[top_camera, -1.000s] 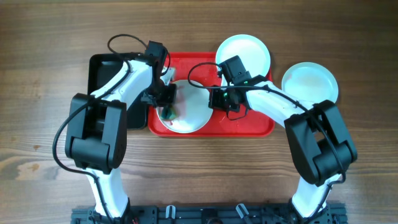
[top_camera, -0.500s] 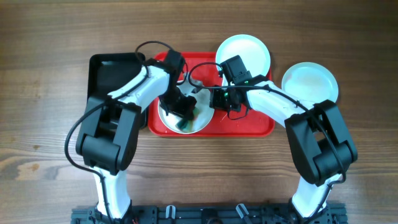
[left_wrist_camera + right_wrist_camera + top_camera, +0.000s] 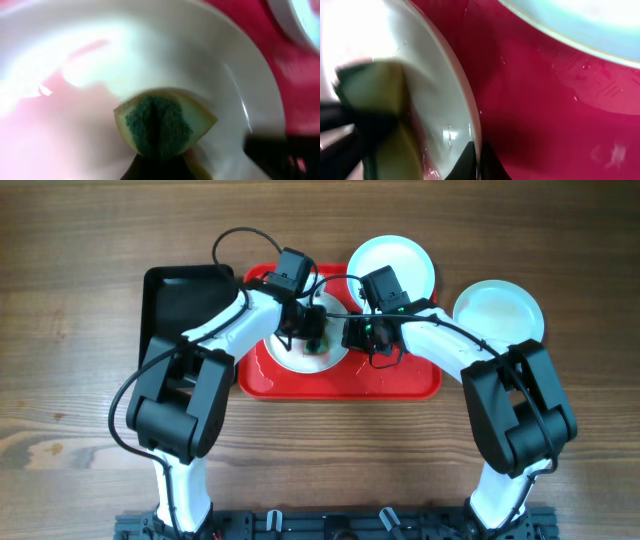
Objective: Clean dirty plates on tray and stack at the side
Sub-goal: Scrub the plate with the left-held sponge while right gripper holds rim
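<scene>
A white plate (image 3: 300, 356) lies on the red tray (image 3: 400, 380), tilted up at its right edge. My left gripper (image 3: 313, 340) is shut on a green and yellow sponge (image 3: 162, 125) pressed against the white plate (image 3: 100, 65). My right gripper (image 3: 352, 340) is shut on the white plate's rim (image 3: 462, 90), with the sponge (image 3: 385, 90) behind it. A pale aqua plate (image 3: 392, 265) rests over the tray's far right corner. A second pale aqua plate (image 3: 498, 313) lies on the table right of the tray.
A smaller black tray (image 3: 170, 300) sits left of the red tray, partly under my left arm. Both arms cross over the red tray. Bare wooden table (image 3: 80, 410) surrounds everything.
My left gripper has moved the sponge from the plate's near side to about its middle. The plate has tilted and shifted toward the tray's far side. The right gripper stays on the rim.
</scene>
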